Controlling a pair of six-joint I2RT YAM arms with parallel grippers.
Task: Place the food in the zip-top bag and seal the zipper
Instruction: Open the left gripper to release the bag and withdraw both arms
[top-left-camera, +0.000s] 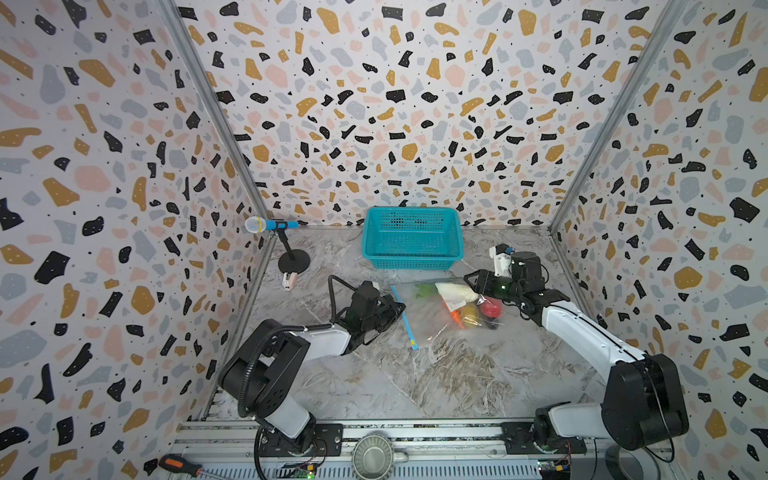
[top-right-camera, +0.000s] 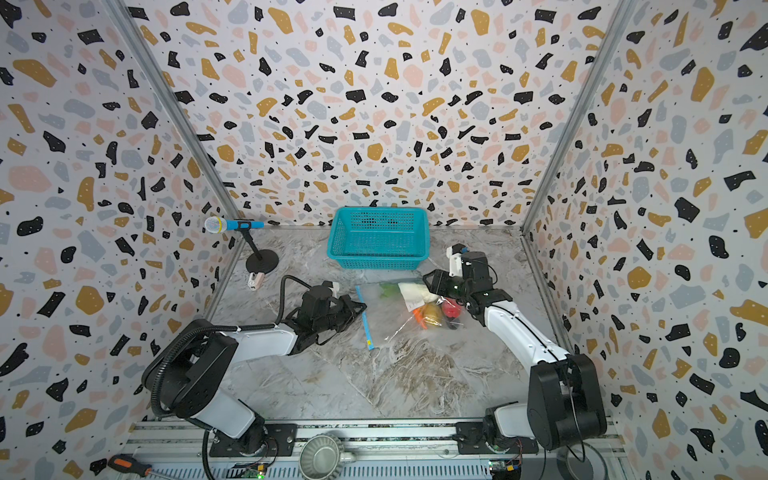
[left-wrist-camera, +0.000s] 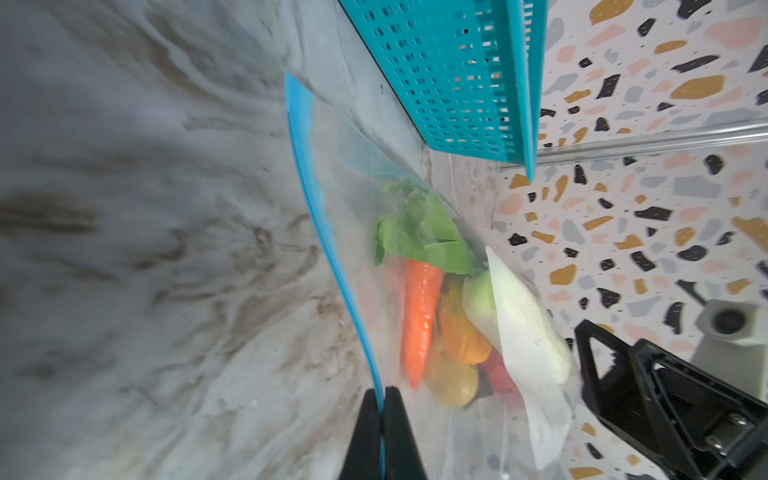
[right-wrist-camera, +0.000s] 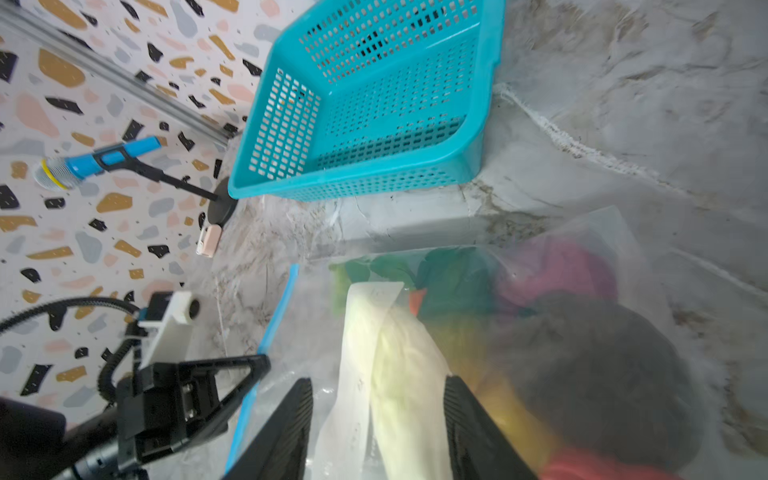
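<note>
Zip-top bag (top-left-camera: 432, 322) is held up off the marble table (top-left-camera: 415, 382), mid-scene, just near of the teal mesh basket (top-left-camera: 411, 261), which sits against the far wall.

Bag contents, bunched at its right end:
- green leaves (left-wrist-camera: 419, 232), far side
- white radish (top-left-camera: 457, 292)
- orange carrot (left-wrist-camera: 419, 316)
- yellow potato (left-wrist-camera: 453, 382)
- red pepper (top-left-camera: 491, 307)
- dark eggplant (right-wrist-camera: 594, 374)
- purple onion (right-wrist-camera: 557, 270), blurred through the plastic

Zipper (top-left-camera: 403, 318) runs along the bag's left edge, far to near, with the yellow slider (top-left-camera: 413, 342) at the near end.

Left gripper (left-wrist-camera: 381, 399) is pinched closed on the blue zipper strip, partway along it.

Right gripper (right-wrist-camera: 378, 382) is at the bag's far right corner. Its jaws stand apart, straddling the radish through the plastic. It's clamped.
</note>
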